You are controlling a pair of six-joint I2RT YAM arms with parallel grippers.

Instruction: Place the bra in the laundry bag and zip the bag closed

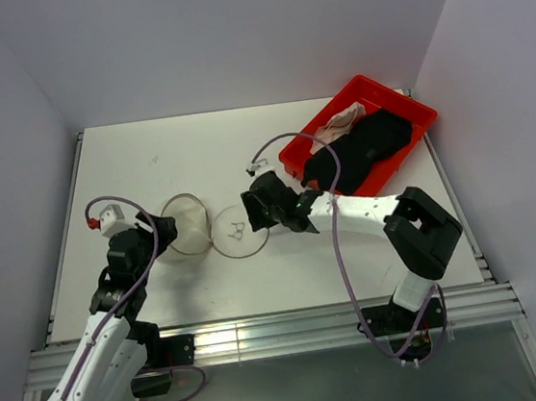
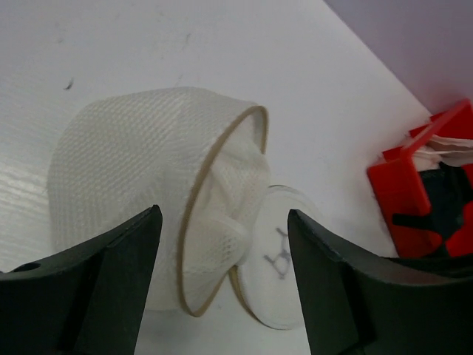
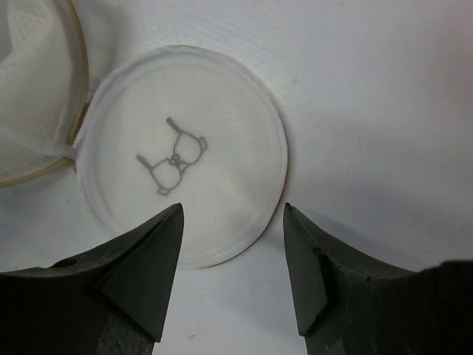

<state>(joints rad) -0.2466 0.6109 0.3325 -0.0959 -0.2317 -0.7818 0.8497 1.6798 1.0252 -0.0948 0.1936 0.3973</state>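
The white mesh laundry bag [image 1: 186,225] lies on its side with its mouth wide, its rim [image 2: 214,192] facing right. Its round lid [image 1: 240,231] lies flat on the table beside it, squiggle mark up [image 3: 174,155], joined to the bag at one edge. My left gripper [image 2: 223,214] is open, hovering just before the bag's rim, holding nothing. My right gripper [image 3: 233,208] is open over the lid's right edge, empty. A black garment [image 1: 359,151] and a pale pink one [image 1: 342,124] lie in the red tray; I cannot tell which is the bra.
The red tray [image 1: 396,95] sits at the back right corner, tilted diagonally, right behind the right arm's forearm [image 1: 366,211]. Grey walls close the table in on the left, back and right. The metal rail [image 1: 283,329] runs along the near edge.
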